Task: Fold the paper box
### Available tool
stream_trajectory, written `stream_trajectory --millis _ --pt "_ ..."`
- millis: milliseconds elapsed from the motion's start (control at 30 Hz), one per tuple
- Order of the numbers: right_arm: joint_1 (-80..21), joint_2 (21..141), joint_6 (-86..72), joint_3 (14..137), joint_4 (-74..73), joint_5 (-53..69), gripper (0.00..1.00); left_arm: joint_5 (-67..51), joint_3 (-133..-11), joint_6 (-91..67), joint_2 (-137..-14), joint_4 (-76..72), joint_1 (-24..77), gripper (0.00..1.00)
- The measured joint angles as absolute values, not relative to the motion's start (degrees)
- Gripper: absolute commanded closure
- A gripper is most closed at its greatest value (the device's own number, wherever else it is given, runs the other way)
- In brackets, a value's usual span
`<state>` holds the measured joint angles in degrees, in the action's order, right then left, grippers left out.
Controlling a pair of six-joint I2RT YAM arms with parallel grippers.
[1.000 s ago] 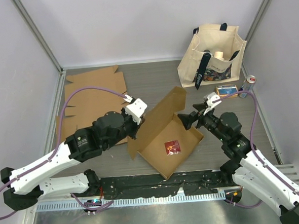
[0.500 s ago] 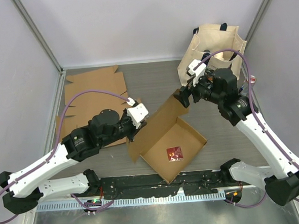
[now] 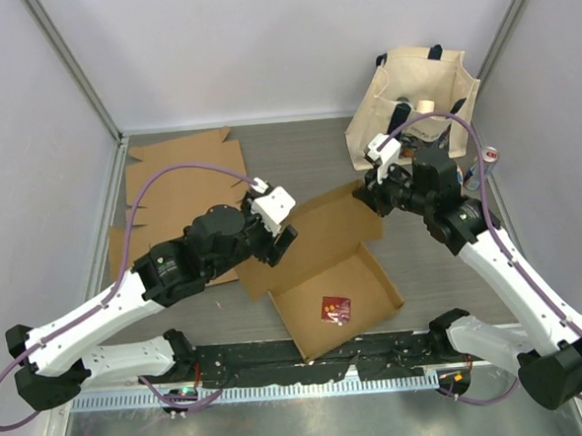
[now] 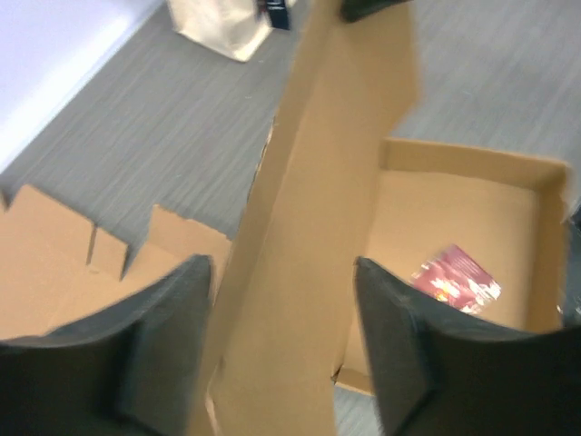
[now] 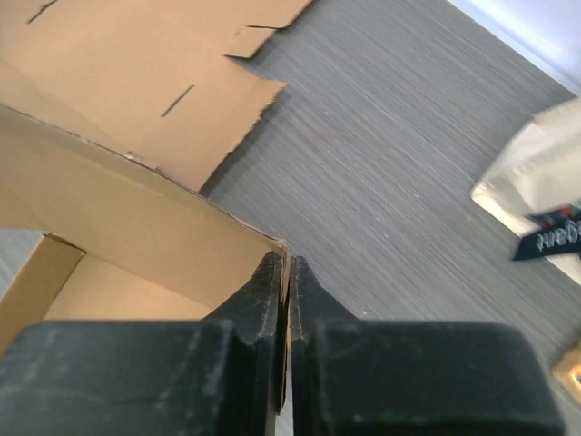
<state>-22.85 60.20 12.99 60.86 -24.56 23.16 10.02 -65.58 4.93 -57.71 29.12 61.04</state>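
Right tool [image 5: 289, 265] now pinches the paper box [image 3: 359, 283] lid's far corner; left tool [image 4: 283, 272], newly opened, straddles the lid's edge.

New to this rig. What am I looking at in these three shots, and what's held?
Two robot arms on a table are folding a cardboard box. The wide shot looks down from above; the other two come from a camera on each wrist. The right claw pinches a corner of the box's raised flap; the left claw stands open astride that flap. A red packet lies inside the box. Farther back lie flat cardboard and a tote bag.
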Motion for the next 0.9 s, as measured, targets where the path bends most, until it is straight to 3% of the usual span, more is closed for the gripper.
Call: stream_trajectory --millis 33,133,233,400,733,900 --pt "-22.85 58.83 12.27 59.48 -23.55 21.17 0.98 12.08 -65.78 3.62 -57.98 28.58 61.01 0.18" --pt "-22.85 55.83 11.05 56.82 -21.28 15.59 0.98 18.06 -66.46 -0.71 -58.94 27.33 60.49 0.1" --pt "-22.74 56.16 10.57 56.69 -20.16 10.92 0.98 22.37 -66.3 -5.32 -58.83 27.05 58.61 0.08" --pt "-21.93 58.67 10.24 56.77 -17.67 8.12 0.98 23.05 -60.23 -10.5 -54.24 24.01 50.81 0.16" --pt "-16.75 59.92 11.16 56.77 -14.13 12.01 0.96 0.78 -57.28 -21.34 -58.37 16.51 24.51 0.12" --pt "-12.73 60.01 11.77 56.73 -13.47 15.88 0.96 -11.92 -53.67 -24.73 -63.18 7.62 20.29 0.26"
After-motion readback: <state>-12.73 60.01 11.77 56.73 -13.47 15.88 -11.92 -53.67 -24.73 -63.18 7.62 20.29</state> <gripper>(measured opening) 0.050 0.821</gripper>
